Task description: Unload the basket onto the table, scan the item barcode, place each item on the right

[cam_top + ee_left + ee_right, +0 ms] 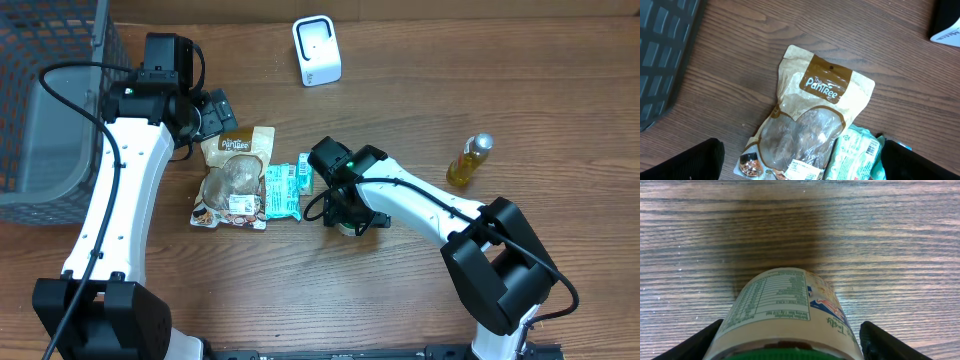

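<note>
Mock shop checkout; scanner (316, 50), basket (50, 100), packaged snacks (235, 175) on wooden table (300, 290).

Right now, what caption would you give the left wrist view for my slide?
Open left claw hovers over a brown Pantree pouch beside a green packet on the wooden table.

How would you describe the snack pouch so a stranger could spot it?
Start at the grey basket at the left edge of the overhead view and look right. The pouch lies flat there, beside a teal packet. Unlike its neighbour it is tan, with a brown Pantree label and a clear window.
</note>
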Controlling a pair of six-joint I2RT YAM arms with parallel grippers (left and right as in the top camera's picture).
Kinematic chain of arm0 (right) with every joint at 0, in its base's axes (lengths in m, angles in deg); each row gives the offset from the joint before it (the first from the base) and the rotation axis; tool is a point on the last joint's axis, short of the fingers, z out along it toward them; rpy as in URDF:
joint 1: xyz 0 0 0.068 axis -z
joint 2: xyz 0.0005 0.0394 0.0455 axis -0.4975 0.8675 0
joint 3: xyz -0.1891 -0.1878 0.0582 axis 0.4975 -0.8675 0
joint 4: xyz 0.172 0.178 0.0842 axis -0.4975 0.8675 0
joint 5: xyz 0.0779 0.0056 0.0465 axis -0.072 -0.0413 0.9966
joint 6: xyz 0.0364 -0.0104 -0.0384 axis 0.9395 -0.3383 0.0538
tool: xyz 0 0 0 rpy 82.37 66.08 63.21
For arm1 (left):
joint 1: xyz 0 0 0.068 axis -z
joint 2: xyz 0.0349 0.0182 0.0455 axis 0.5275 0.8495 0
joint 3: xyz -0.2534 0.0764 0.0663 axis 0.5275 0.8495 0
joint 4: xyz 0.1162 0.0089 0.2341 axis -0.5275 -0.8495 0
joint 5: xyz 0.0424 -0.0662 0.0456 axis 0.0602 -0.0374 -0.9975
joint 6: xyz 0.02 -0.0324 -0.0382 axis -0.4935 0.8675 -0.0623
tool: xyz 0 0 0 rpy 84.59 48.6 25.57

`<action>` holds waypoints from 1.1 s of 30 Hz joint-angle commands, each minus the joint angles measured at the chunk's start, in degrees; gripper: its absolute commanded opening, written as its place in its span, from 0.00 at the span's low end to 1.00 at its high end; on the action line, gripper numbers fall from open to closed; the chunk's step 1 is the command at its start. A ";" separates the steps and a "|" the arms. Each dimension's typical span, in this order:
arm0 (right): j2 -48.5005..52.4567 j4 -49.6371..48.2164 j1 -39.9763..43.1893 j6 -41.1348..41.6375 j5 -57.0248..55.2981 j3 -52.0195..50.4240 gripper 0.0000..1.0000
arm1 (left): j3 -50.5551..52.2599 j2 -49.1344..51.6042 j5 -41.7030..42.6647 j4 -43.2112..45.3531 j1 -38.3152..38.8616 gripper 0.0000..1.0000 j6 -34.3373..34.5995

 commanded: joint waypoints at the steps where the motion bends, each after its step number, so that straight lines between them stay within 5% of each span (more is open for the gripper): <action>1: 0.15 -0.15 0.02 0.39 -0.33 1.11 0.80 | -0.70 -0.35 -0.39 0.00 0.11 1.00 -0.22; 33: -0.20 1.99 0.02 0.39 -0.33 2.75 0.79 | -0.70 -0.35 -0.39 0.00 0.11 1.00 -0.22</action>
